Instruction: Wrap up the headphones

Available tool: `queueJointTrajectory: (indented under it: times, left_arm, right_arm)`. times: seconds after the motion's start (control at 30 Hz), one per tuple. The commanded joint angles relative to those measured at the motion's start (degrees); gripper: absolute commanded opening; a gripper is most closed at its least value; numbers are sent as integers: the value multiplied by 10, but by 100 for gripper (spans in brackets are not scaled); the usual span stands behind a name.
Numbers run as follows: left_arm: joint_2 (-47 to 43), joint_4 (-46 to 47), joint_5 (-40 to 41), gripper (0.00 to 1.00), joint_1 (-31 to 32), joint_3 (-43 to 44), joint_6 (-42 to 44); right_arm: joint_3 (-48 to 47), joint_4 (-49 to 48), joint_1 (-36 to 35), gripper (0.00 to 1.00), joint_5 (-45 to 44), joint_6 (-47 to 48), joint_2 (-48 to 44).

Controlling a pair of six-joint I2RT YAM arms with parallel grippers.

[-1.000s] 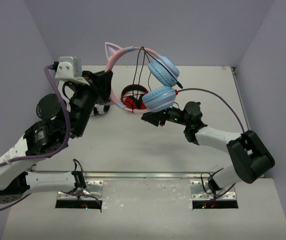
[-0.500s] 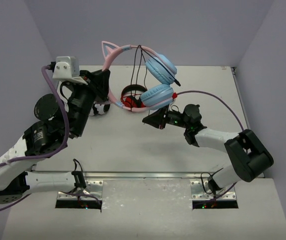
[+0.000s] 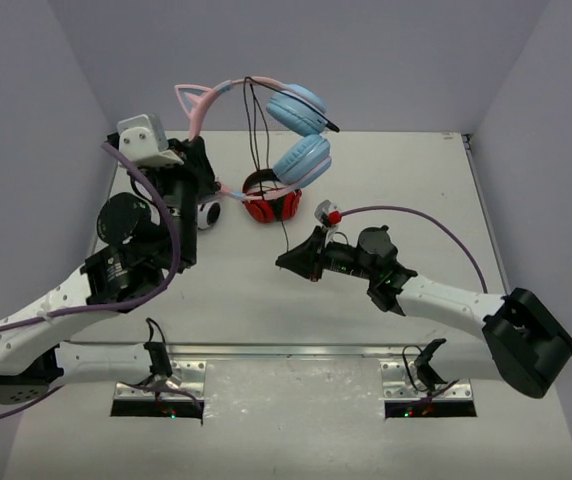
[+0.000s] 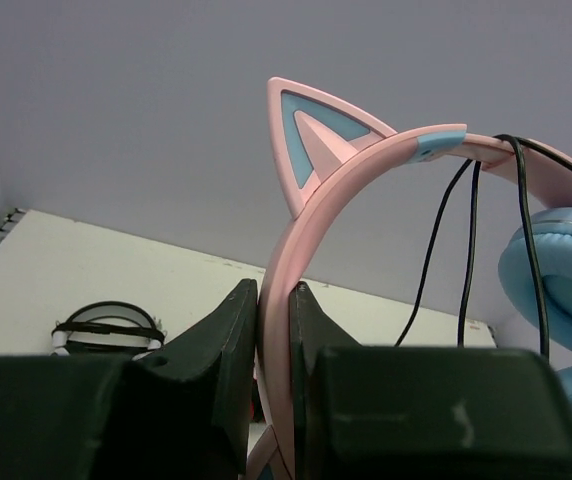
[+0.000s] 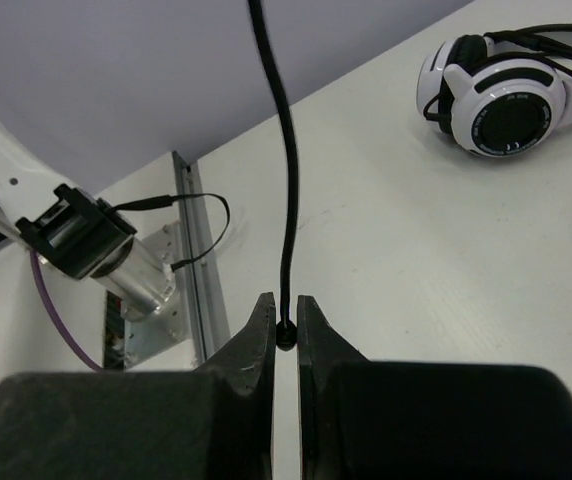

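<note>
- Item, the headphones (image 3: 301, 160): held in the air above the far edge of the counter (image 3: 266, 300), left of its middle; touching no surface. The pink headband arched upward, one cat ear uppermost, with both blue earcups hanging at its right end.
- Left gripper (image 4: 273, 300): jaws clenched on the left side of the pink headband, carrying the whole weight of the item.
- Right gripper (image 5: 285, 310): jaws pinched on the thin black cable (image 5: 284, 180), low over the middle of the counter. The grip sat at or near the cable's free end; whether the plug lay between the fingers could not be told.
- Cable condition: several black strands lay across the top of the headband, just beside the earcups. From there a single long run dropped fairly straight to the right gripper.
- Done, by judgement: item lifted and steadied; cable end captured; a first pass or two apparently laid over the band.
- Outstanding, by judgement: most of the cable's length unwound; further turns needed to take it up; free end to be secured; item to be set down.
- Other stock, not part of the task: red-and-black headphones (image 3: 271, 200) and black-and-white headphones (image 3: 204, 213), both resting on the counter near the far edge, beneath the raised item.
</note>
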State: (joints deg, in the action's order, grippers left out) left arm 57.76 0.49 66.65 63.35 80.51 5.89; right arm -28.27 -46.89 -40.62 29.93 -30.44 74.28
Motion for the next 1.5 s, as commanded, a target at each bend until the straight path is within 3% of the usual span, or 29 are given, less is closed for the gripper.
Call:
queueJointTrajectory:
  times: [0.0, 0.17, 0.33, 0.43, 0.6, 0.7, 0.83, 1.07, 1.3, 1.47]
  left_arm:
    - [19, 160, 62, 1, -12, 20, 59]
    - [82, 32, 43, 0, -79, 102, -14]
    - [119, 17, 28, 0, -141, 126, -21]
    - [147, -54, -5, 0, -191, 160, -54]
    - [183, -84, -55, 0, -275, 171, -88]
    - [182, -69, -60, 0, -288, 133, -88]
    - [142, -10, -65, 0, -288, -7, -121]
    - [97, 62, -57, 0, -287, -163, -174]
    - [100, 108, -77, 0, -293, -237, -163]
    - [125, 78, -108, 0, -313, -229, -193]
  right_arm:
    - [-20, 74, -44, 1, -76, 74, -32]
    - [-2, 88, -74, 1, -102, 85, -70]
    - [-11, 129, -125, 1, -137, 117, -101]
    - [-34, 173, -155, 1, -145, 138, -102]
    - [-54, 203, -203, 1, -177, 158, -103]
    - [-84, 239, -218, 1, -177, 165, -93]
    - [-131, 284, -222, 1, -181, 173, -74]
    - [-217, 394, -222, 1, -188, 206, -66]
    - [-270, 515, -222, 1, -241, 265, -106]
    - [-322, 595, -222, 1, -298, 329, -105]
